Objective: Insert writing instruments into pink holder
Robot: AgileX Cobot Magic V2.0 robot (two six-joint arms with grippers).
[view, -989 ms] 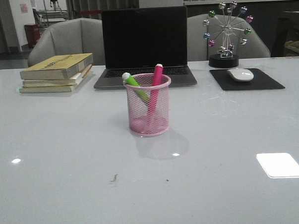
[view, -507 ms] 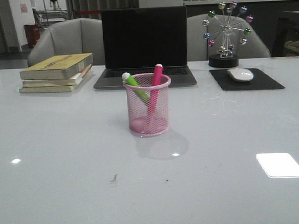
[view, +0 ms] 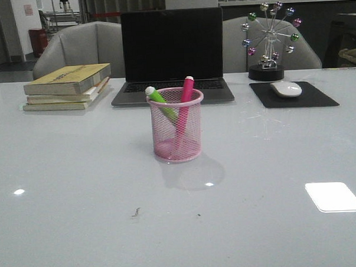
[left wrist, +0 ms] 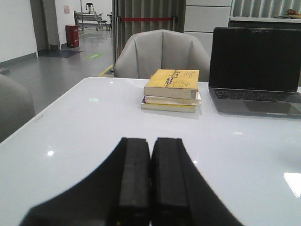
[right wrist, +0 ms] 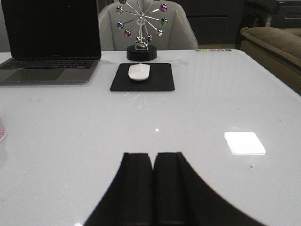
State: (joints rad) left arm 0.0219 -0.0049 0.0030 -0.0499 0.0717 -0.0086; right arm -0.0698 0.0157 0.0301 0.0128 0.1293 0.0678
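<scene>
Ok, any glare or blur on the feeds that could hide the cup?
Front view: sharp, bright glare patch on the table, well clear of the cup. Right wrist view: same kind of patch; cup only at the frame edge. Left wrist view: cup not in frame.

The glossy white counter (view: 81, 220) lies open around the round pink wire-mesh cup (view: 177, 133); behind it stand a stack of yellow books (view: 66, 86), an open black laptop (view: 172, 54) and a black mouse pad (view: 293, 94).
</scene>
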